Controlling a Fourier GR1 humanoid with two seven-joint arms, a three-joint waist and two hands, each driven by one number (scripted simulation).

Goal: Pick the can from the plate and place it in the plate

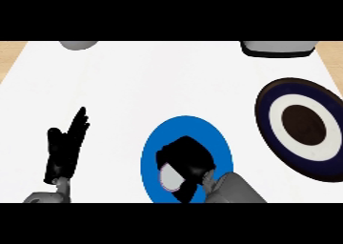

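Note:
A blue plate (202, 128) lies on the white counter at lower centre. Over it my right hand (187, 155) is curled round a can (171, 179), of which only a pale grey end with a purplish rim shows below the fingers. The can's body is hidden by the hand. At the right lies a second plate (273, 102), dark navy with a white ring and a dark brown centre, nothing on it. My left hand (64, 150) rests at the lower left, fingers straight and pointing up, holding nothing.
A grey rounded object (78, 45) shows at the top edge left of centre. A grey and black appliance (278, 48) sits at the top right. The white counter (132, 86) is bordered by wood at both sides.

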